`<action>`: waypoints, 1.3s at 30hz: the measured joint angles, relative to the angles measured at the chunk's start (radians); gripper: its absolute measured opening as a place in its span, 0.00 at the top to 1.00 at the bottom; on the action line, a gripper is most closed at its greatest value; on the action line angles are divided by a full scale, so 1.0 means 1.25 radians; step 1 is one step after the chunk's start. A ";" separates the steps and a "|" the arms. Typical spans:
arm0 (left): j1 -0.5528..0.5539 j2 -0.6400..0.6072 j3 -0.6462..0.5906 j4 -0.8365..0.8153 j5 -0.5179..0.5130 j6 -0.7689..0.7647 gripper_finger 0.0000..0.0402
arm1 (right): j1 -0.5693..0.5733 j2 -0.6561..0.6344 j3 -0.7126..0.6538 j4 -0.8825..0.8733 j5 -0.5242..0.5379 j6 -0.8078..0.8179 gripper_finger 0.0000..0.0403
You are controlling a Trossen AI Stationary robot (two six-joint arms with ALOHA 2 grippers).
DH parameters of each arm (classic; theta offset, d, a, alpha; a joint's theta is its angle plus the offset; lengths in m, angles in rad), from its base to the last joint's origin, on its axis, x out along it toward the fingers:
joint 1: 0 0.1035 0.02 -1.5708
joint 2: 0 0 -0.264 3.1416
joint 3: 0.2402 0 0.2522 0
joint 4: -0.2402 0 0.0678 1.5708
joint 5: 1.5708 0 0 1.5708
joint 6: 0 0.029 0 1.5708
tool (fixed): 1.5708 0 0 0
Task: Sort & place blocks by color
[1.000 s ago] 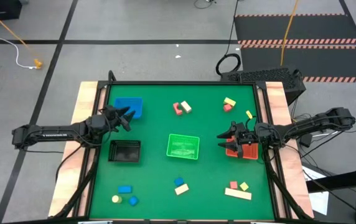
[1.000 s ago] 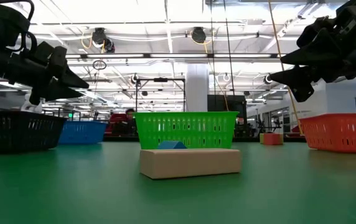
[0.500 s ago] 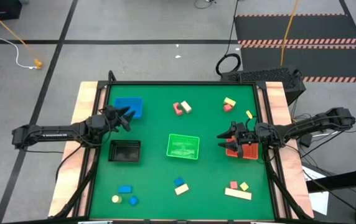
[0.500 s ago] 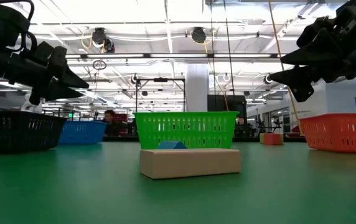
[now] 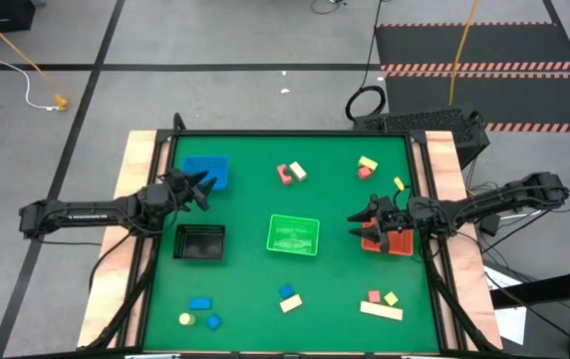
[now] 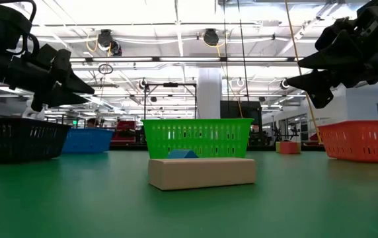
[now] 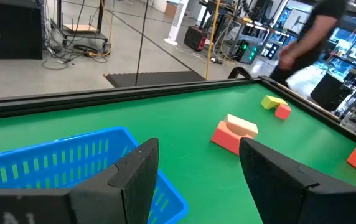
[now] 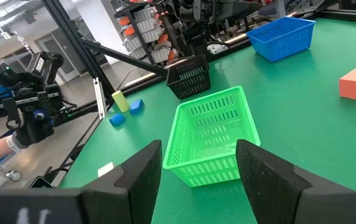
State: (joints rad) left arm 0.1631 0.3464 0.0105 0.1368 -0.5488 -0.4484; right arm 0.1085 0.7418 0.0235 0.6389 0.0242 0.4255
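Left gripper point(image 5: 203, 189) is hovering empty beside the blue bin point(image 5: 207, 170), jaws parted; right gripper point(image 5: 363, 223) is hanging likewise over the red bin point(image 5: 401, 246). I am seeing the blocks point(image 5: 291, 173) lying scattered across the green table point(image 5: 245, 289), none held.

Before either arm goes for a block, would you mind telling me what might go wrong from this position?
Two risks, both judgements. The right gripper hangs open at the red bin's edge, so a careless descent might clip its wall. By the far edge a tan block rests beside a red block; grabbing either could drag the other into the wrong bin. The left gripper hangs open beside the blue bin.
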 joint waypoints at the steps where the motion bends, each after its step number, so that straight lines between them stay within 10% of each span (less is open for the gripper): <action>1: 0.000 0.000 0.000 0.000 0.000 0.000 0.44 | 0.000 0.000 0.000 0.000 0.000 0.000 0.51; 17: 0.000 0.000 0.000 0.007 0.000 0.018 0.44 | 0.000 0.000 0.000 0.000 0.000 0.000 0.51; 30: -0.001 0.000 0.000 0.276 0.005 0.065 0.44 | 0.000 0.000 0.000 0.000 0.000 0.000 0.51; 39: -0.001 0.000 0.000 0.385 0.245 0.107 0.44 | 0.000 0.000 0.000 0.000 0.000 0.000 0.51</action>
State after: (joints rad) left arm 0.1619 0.3466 0.0105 0.6180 -0.2427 -0.3153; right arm 0.1082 0.7418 0.0235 0.6388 0.0242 0.4255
